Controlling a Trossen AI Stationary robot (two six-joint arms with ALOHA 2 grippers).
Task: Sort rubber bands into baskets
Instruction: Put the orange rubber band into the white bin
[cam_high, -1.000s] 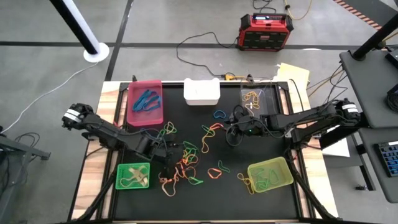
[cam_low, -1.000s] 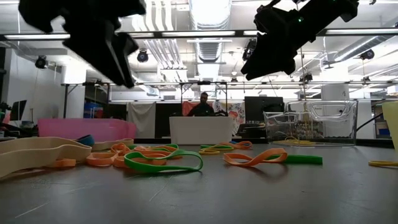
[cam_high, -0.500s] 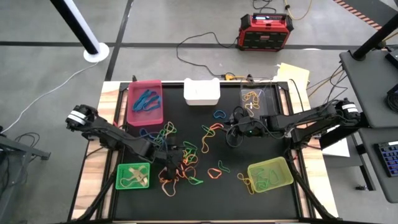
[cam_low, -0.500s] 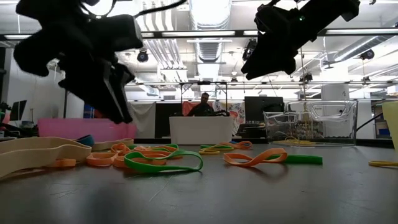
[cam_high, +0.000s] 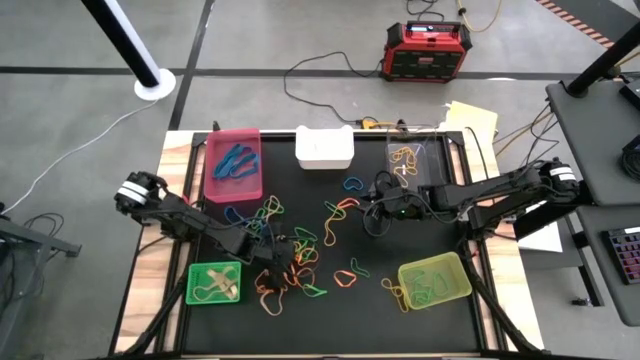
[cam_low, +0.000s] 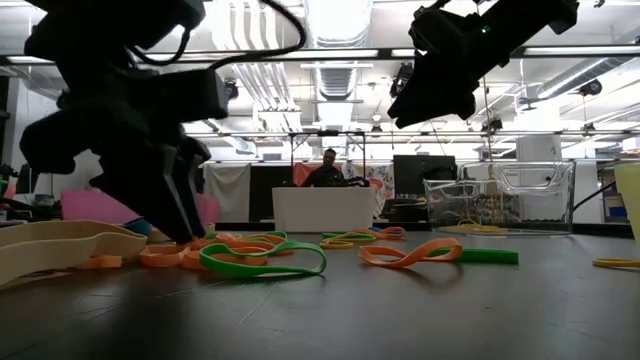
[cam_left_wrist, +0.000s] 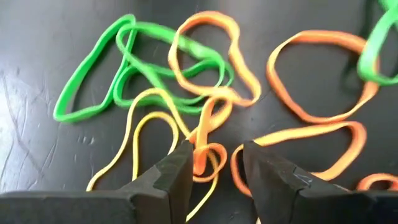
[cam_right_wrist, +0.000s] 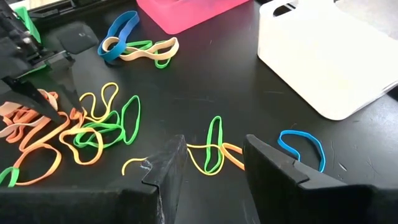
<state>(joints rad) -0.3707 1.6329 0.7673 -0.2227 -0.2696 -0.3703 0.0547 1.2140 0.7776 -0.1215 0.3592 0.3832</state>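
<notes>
Five baskets (cam_high: 233, 165) are set around the bench (cam_high: 320, 325) (three along the far edge, two nearer the front corners). The rubber bands (cam_high: 300, 255) are scattered between them, mostly left of centre, under the left claw (cam_left_wrist: 214, 171). The right claw (cam_right_wrist: 214, 165) is held right of centre.

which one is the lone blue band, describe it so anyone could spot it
Start at the white basket at the table's far edge. Just in front of its right corner, a blue band lies flat on the black mat. It touches no other band, and the nearest bands are green, yellow and orange.
</notes>
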